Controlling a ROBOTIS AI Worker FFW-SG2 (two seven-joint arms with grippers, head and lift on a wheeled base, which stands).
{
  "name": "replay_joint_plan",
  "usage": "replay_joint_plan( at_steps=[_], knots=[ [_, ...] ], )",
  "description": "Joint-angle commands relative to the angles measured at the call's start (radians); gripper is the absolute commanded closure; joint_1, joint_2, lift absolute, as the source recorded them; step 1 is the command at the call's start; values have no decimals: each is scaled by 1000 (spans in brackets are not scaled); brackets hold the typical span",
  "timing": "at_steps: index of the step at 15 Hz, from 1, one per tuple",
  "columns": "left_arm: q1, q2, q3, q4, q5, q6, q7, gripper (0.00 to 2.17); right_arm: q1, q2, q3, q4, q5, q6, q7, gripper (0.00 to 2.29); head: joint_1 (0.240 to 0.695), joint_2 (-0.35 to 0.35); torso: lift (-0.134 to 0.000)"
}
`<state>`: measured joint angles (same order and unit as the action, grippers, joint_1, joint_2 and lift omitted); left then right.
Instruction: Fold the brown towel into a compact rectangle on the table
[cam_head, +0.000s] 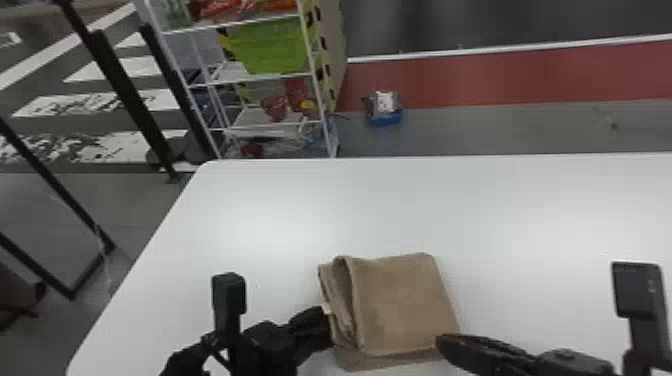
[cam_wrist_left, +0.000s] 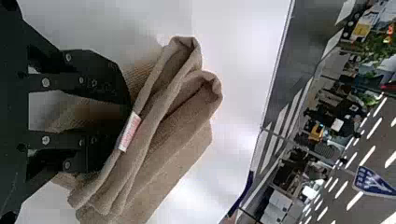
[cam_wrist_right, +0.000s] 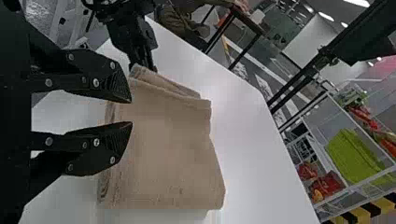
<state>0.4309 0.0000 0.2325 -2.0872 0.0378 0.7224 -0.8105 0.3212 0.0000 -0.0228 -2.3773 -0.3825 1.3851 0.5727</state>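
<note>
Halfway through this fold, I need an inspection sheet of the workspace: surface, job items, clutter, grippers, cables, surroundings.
Surface: white table, under the towel.
Job's things: brown towel, folded into a squarish stack; loops and layers show at its left side, with a label; a lower layer juts out at the near edge.
Clutter: small blue-and-white item on the floor beyond the table.
Grippers: left gripper at the towel's left side, right gripper by its near right corner, both with fingers parted.
Cables: nothing seen across the towel.
Surroundings: white shelf unit with a green bin.
</note>
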Motion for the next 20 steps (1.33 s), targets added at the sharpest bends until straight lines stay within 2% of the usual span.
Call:
replay_joint_plan(
  at_steps=[1, 4, 9, 17, 20],
  knots=[
    [-3, -3, 80, -33, 51, 4, -9, -2, 29, 1, -48, -19, -3, 62, 9, 1598, 695, 247, -124],
    [2, -3, 134, -44, 82, 10, -15, 33, 67, 1, -57, 10, -7, 16, 44, 1598, 695, 278, -124],
    [-20, -3, 192, -37, 108, 10, -19, 33, 78, 1, -49, 58, 1, -116, 30, 1598, 695, 326, -124],
    [-44, -3, 226, -34, 119, 16, -33, 33, 65, 1, -51, 95, 14, -79, 24, 1598, 695, 347, -124],
    [-46, -3, 228, -34, 119, 16, -36, 33, 22, 1, -55, 155, 28, -106, 7, 1598, 695, 348, -124]
  ],
)
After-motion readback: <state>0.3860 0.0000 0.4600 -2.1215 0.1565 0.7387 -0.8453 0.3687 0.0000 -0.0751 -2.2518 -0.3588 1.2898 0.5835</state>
